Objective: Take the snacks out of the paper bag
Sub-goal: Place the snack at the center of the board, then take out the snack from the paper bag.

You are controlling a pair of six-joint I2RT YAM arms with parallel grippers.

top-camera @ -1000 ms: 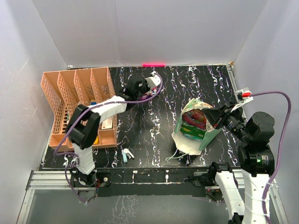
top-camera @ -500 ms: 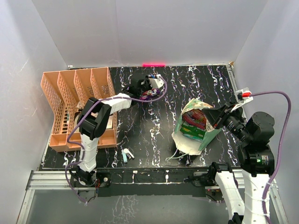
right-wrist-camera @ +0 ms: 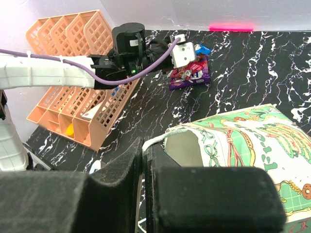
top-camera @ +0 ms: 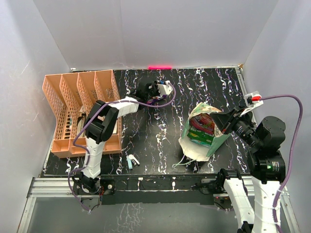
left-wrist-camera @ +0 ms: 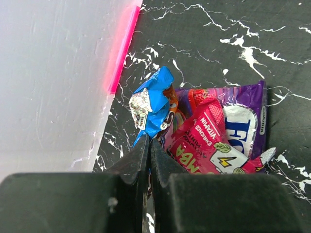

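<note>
Paper bag (top-camera: 195, 148) on table (top-camera: 160, 131), near right edge, closer to near-right corner; mouth open. Bagged packets (top-camera: 201, 127), red, purple and green, show inside. Right gripper (right-wrist-camera: 144, 143) clamped tight on bag rim. Middle of far edge: purple packet (left-wrist-camera: 245, 121) flat, red packet (left-wrist-camera: 201, 138) overlapping it, blue packet (left-wrist-camera: 153, 99) pinched at its tail by closed left gripper (left-wrist-camera: 148, 141). Orange slotted tray (top-camera: 77, 107) along left edge.

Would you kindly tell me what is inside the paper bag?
The open mouth of the paper bag shows a red packet and a green packet; anything beneath them is covered.
</note>
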